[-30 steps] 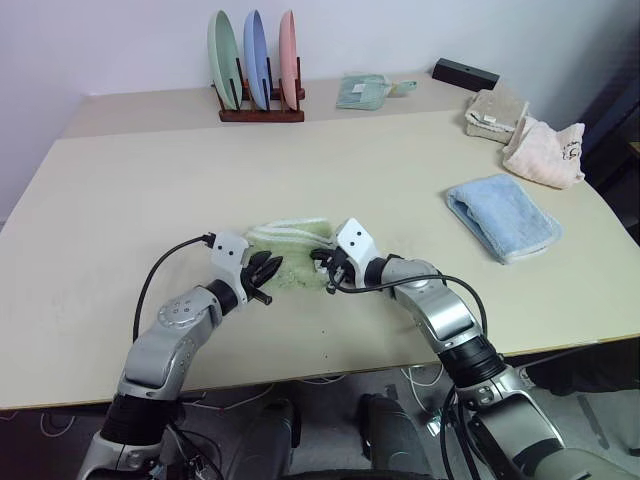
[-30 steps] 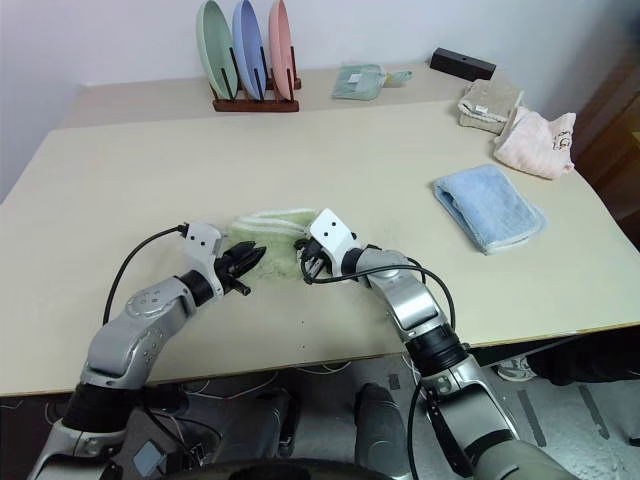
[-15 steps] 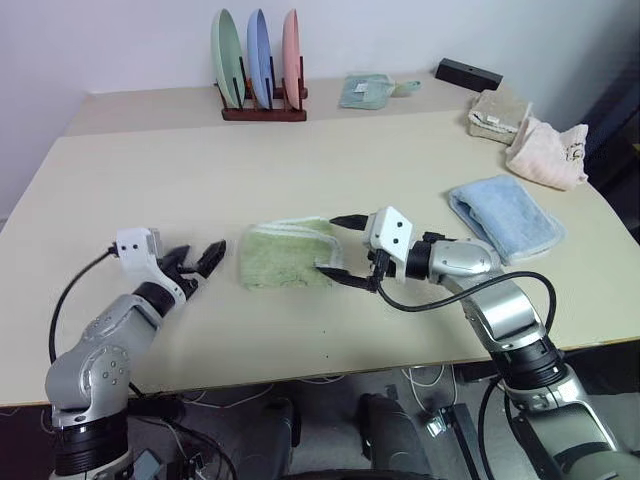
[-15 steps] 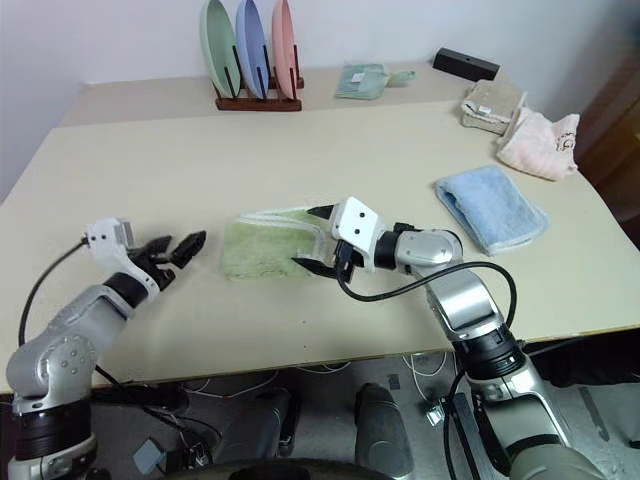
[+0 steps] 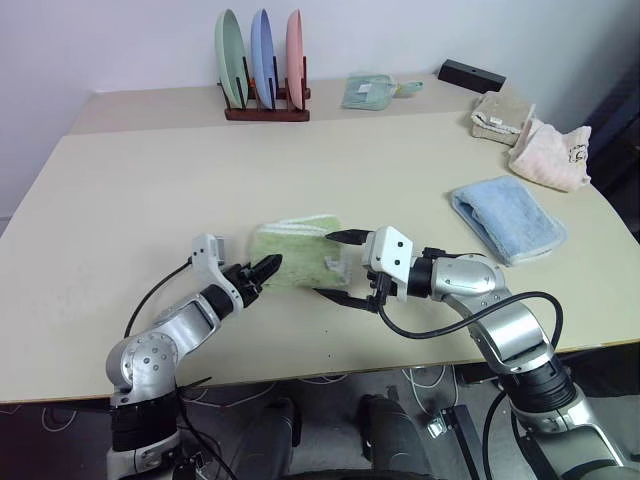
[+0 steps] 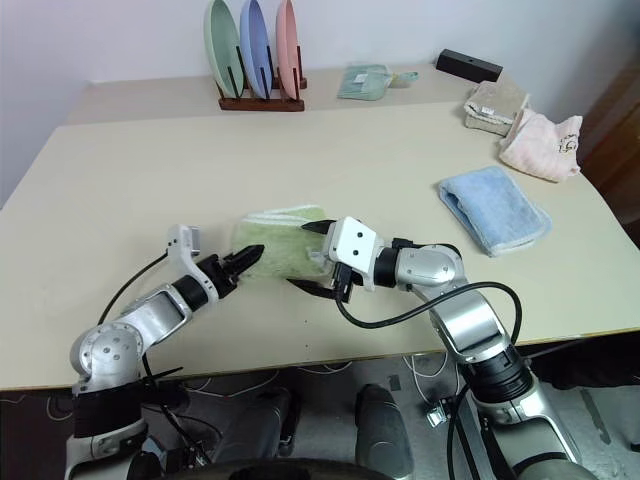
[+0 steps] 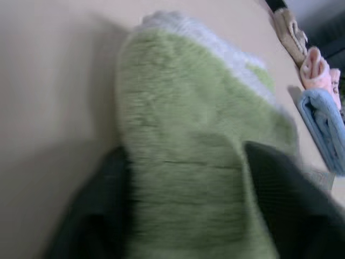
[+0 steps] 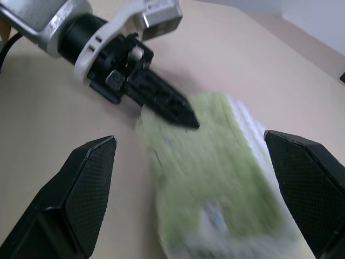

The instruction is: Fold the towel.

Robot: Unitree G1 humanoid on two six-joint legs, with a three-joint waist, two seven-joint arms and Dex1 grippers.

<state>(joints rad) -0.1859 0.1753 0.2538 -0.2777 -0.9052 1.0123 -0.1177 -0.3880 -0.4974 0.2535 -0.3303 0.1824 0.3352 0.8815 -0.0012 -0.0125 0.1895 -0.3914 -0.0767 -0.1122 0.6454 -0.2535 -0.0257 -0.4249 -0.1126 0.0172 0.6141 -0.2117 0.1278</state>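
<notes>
Nearest the robot, the left gripper [image 5: 268, 268] reaches in from the left with its black fingertips at the left edge of the towel [image 5: 295, 251]; its wrist view has the green pile rising between the two fingers, but whether they are pinching the cloth or merely resting beside it cannot be told. The right gripper [image 5: 338, 266] hangs at the towel's right edge with its fingers [image 8: 86, 189] spread wide and nothing between them. The towel lies on the near middle of the table [image 5: 130, 200] as a compact folded pad, roughly rectangular, of fuzzy light-green terry; a white stitched edging shows along its far edge, and a small white patch, perhaps a label, sits near the right gripper's side. Farther right, well apart, lies a folded light-blue towel [image 5: 506, 219]. Beyond it, near the table's right edge, sit a pink towel [image 5: 548, 155] and a beige folded cloth [image 5: 500, 113]. At the far side stand a wooden rack [image 5: 266, 112] holding green, blue and pink plates upright, a small pale-green dustpan [image 5: 368, 91] and a black box [image 5: 469, 75].
</notes>
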